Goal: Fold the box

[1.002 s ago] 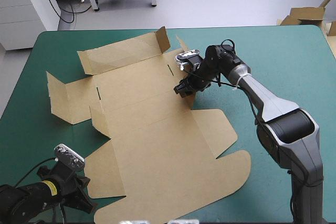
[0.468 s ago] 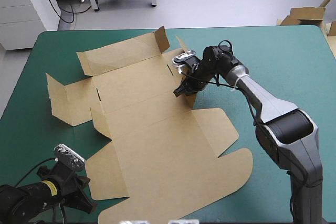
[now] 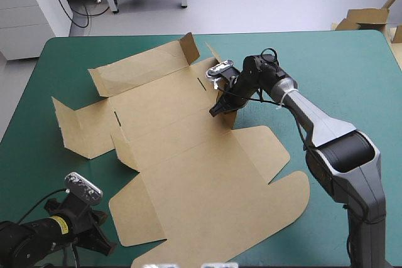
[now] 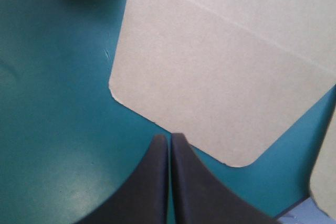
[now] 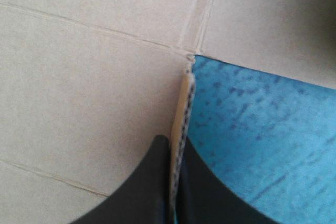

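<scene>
The brown box (image 3: 188, 155) lies as a cut sheet on the teal-green table, its far and left flaps partly raised. My right gripper (image 3: 218, 110) is at the sheet's right side, shut on a short upright flap. In the right wrist view the board's edge (image 5: 184, 103) stands between the nearly closed black fingers of the right gripper (image 5: 176, 148). My left gripper (image 3: 105, 243) sits low at the table's front left, just beside the sheet's near left flap. In the left wrist view the left gripper (image 4: 169, 139) is shut, its tip at the edge of a rounded flap (image 4: 220, 77).
Bare teal-green cover (image 3: 352, 73) stretches to the right of the right arm and along the table's left edge (image 3: 31, 149). Pieces of more brown board (image 3: 367, 17) lie beyond the far right corner.
The sheet has turned slightly: its near right lid corner slid right and its left flaps shifted toward the front. The right gripper kept its hold; the left arm stayed put.
</scene>
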